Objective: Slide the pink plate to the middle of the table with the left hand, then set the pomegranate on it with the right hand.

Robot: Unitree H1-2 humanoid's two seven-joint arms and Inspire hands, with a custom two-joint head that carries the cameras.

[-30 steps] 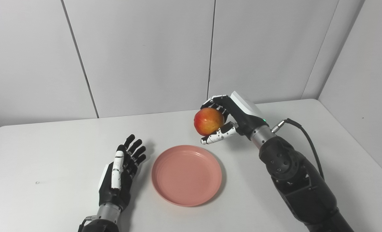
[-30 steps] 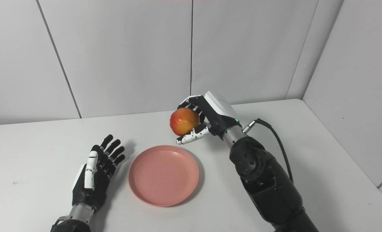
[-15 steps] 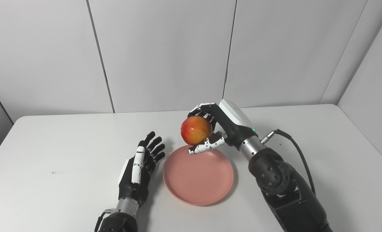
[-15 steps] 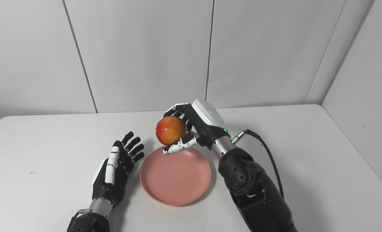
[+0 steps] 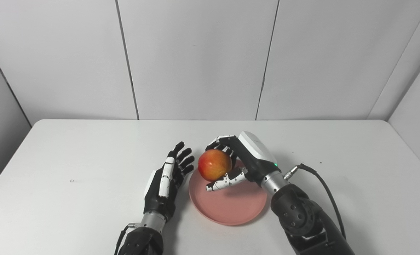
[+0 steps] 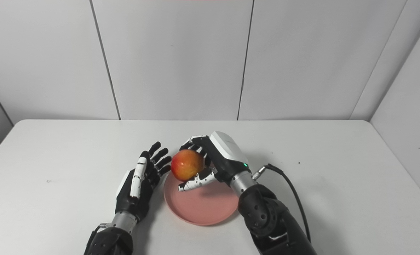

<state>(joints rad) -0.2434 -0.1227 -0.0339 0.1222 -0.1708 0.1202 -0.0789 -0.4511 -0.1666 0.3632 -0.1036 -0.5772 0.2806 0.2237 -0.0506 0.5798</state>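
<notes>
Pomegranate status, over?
Right hand shut on pomegranate, held over the plate, not yet released. Left hand open beside plate's left edge. Nothing in the way.

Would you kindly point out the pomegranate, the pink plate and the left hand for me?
pomegranate [image 5: 214,164], left eye view, middle of its red-yellow skin.
pink plate [image 5: 236,209], left eye view, bare floor near its front rim.
left hand [image 6: 136,187], right eye view, back of the hand.

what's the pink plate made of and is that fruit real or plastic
Pink plate: likely matte plastic or melamine, with even colour, faint moulded rings and no glaze shine. Pomegranate: smooth red-yellow skin with a soft sheen; real or plastic cannot be told from here.
</notes>
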